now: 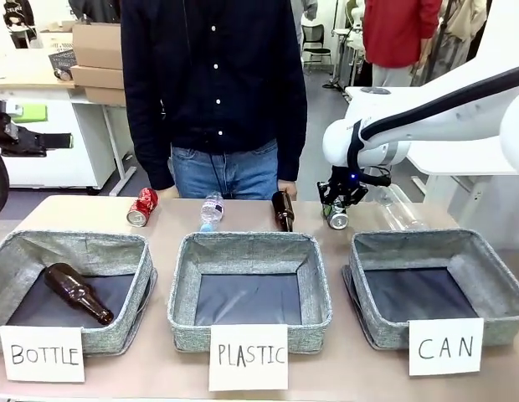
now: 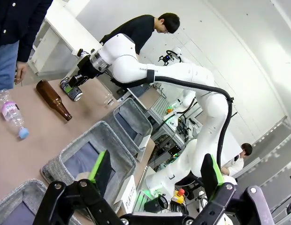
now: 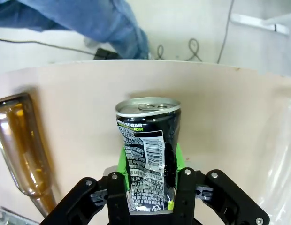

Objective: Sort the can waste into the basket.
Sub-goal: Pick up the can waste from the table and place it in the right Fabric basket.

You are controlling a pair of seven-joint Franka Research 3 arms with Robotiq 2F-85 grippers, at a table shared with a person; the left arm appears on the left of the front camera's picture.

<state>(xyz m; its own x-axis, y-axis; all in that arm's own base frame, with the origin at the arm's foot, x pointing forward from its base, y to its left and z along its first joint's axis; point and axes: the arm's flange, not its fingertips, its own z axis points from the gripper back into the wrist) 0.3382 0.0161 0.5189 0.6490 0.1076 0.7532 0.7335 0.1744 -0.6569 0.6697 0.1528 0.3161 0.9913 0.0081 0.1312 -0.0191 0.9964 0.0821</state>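
One beige tabletop (image 1: pixel 161 352) carries the square grey fabric basket (image 1: pixel 427 247) carded CAN at 4 o'clock, mouth up so waste can be dropped in. Right end effector (image 3: pixel 146 159), at the basket's 11 o'clock, pinches the dark blue-black metal can (image 3: pixel 146 136) across its body, seemingly for lifting. Left end effector (image 2: pixel 155 161) hangs spread and idle. Red metal can (image 1: pixel 142 207) lies at 10 o'clock, awaiting its turn
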